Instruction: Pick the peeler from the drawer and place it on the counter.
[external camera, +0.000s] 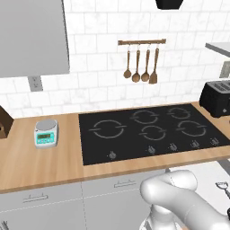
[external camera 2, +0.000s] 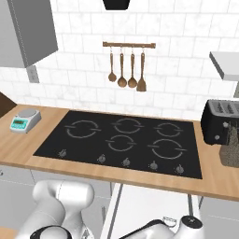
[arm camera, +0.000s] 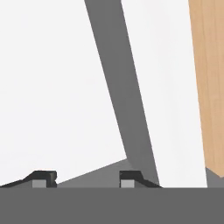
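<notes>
Drawer (external camera: 211,177) space is seen at the lower right of the left base view, open below the counter (external camera: 40,166), and the peeler (external camera: 223,187) lies inside it near the right edge. A kitchen scale (external camera: 46,133) stands on the wood left of the black cooktop (external camera: 148,130). In the right base view the pale drawer (external camera 2: 149,205) is pulled out beneath the cooktop (external camera 2: 126,140), with a toaster (external camera 2: 223,122) at the far right. In the hand view the gripper (arm camera: 82,179) is shown with its tips apart and nothing between them, over the white drawer floor (arm camera: 52,87).
</notes>
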You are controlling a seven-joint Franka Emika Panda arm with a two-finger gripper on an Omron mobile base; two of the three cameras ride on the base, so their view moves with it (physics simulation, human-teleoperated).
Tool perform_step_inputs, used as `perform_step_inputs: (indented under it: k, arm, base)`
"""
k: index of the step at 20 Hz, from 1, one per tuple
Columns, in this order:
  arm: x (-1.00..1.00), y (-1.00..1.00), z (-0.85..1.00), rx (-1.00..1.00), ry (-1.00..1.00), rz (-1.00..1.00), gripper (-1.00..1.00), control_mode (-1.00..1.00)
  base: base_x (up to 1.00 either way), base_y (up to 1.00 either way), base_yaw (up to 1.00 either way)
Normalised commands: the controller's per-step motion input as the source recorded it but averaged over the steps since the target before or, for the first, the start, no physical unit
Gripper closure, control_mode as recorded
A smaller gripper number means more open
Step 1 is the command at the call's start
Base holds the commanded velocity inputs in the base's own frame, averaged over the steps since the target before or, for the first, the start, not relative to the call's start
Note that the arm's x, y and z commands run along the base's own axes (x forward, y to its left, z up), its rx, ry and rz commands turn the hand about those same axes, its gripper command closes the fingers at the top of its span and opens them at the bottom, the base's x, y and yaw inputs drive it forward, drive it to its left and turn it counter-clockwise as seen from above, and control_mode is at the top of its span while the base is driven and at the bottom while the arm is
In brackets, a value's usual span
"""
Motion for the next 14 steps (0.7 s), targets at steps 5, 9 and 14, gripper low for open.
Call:
perform_step_inputs:
  k: [5, 9, 14]
  arm:
    - [0.35, 0.29, 0.38, 0.06, -0.14, 0.00, -1.00, -1.00]
    - [0.61, 0.25, 0.52, 0.10, -0.16, 0.01, -1.00, -1.00]
    - [0.43, 0.40, 0.28, 0.05, -0.11, 0.07, -1.00, -1.00]
  base:
    - [0.00, 0.00, 0.00]
    - [0.00, 0.00, 0.00]
    - [0.00, 0.00, 0.00]
